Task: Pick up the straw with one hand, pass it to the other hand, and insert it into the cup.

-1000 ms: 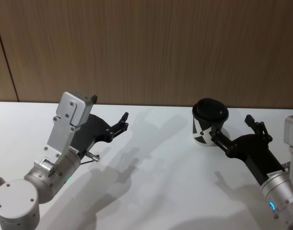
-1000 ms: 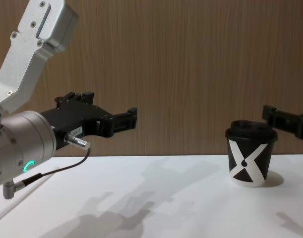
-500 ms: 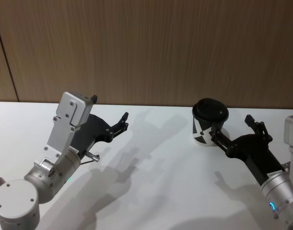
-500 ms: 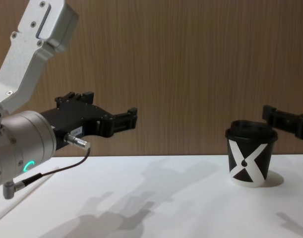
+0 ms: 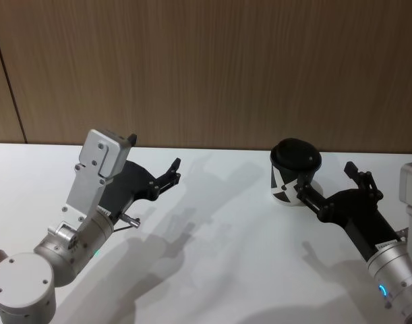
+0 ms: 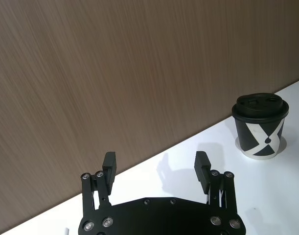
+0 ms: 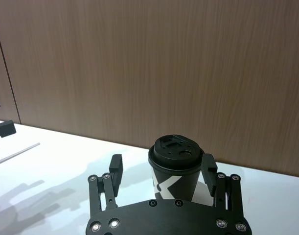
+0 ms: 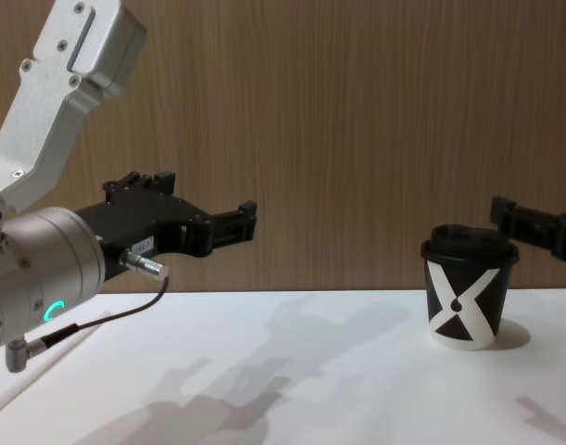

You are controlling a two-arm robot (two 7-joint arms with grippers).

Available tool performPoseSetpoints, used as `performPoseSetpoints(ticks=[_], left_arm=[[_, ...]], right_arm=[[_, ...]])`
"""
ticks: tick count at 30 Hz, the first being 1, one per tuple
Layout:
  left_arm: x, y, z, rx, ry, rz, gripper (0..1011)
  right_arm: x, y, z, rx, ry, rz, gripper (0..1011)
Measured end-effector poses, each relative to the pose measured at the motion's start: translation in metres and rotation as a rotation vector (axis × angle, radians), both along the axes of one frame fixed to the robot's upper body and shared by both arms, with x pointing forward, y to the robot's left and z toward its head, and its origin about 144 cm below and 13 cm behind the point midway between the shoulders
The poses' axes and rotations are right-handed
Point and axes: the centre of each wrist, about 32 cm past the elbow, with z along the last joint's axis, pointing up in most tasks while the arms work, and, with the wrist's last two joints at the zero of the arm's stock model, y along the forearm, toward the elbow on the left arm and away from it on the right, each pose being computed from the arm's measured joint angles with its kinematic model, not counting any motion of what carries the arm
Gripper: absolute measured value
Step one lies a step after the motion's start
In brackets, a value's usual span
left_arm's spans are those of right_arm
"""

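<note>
My left fingers (image 8: 238,222) hang in the air above the left side of the white table (image 5: 226,270), pointing forward toward the wood-panelled wall (image 5: 226,67). They are spread wide with nothing between them, as my left wrist view shows plainly. The straw (image 7: 16,153) lies flat on the table over on that same left side, a thin white line near my left fingers and well apart from the cup (image 8: 466,301); nothing of mine touches it. The cup stands upright on the right side of the table, close to the wall, black with its bold white X facing me and its black lid (image 7: 176,149) on. My right fingers (image 7: 116,167) are also spread wide and hold nothing. They are raised to about the level of the cup's upper half and aimed at it from the near right. From my right wrist the cup sits right of centre in the gap between them, just ahead of the tips. From my head, one right finger crosses in front of the cup's side. I cannot tell whether that finger touches the cup or stops just short of it.
</note>
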Motion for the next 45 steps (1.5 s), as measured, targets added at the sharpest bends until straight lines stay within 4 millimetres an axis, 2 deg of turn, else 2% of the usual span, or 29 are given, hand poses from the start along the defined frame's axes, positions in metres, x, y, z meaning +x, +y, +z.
performPoseSetpoints(ticks=[45], left_arm=[[-0.0021,-0.0005,-0.0007,-0.019,0.009,0.004,1003]], right_arm=[[0.0000,0.0000,0.0000,0.000,0.000,0.000,1001]])
